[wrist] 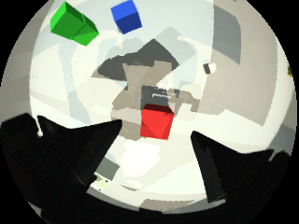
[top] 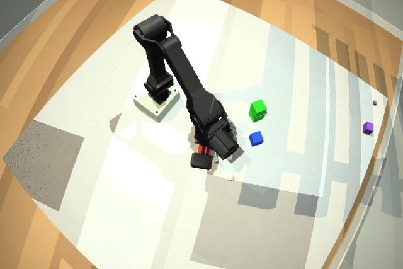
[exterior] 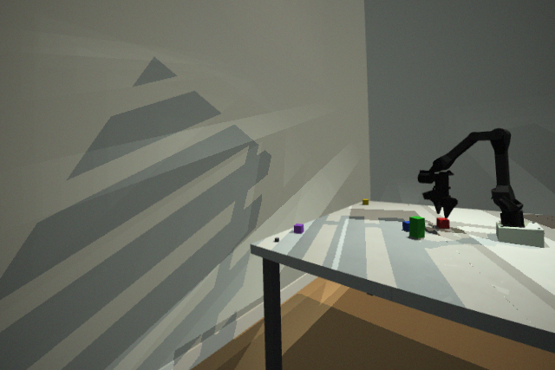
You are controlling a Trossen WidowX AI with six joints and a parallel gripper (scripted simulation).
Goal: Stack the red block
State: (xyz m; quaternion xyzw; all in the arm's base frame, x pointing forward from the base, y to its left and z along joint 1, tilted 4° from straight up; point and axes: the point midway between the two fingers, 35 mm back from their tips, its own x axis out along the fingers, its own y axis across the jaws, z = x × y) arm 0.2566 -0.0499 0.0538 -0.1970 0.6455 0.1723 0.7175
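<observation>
The red block (exterior: pixel 442 223) (wrist: pixel 156 123) lies on the table; in the top view the gripper mostly hides the red block (top: pixel 204 149). My gripper (exterior: pixel 441 215) (wrist: pixel 157 129) is open and empty, pointing down just above the red block, which shows between the two fingers in the wrist view. The green tower (top: pixel 257 110) (exterior: pixel 416 227) (wrist: pixel 74 24) is two green blocks stacked upright, with nothing on top.
A blue block (top: pixel 256 138) (exterior: pixel 406 225) (wrist: pixel 126 17) lies close to the tower. A purple block (top: pixel 368 128) (exterior: pixel 298 228) and a small dark cube (top: pixel 374 103) (exterior: pixel 277 239) lie near the far table edge. A yellow block (exterior: pixel 365 201) and a small white piece (top: pixel 230 178) (wrist: pixel 210 68) also show.
</observation>
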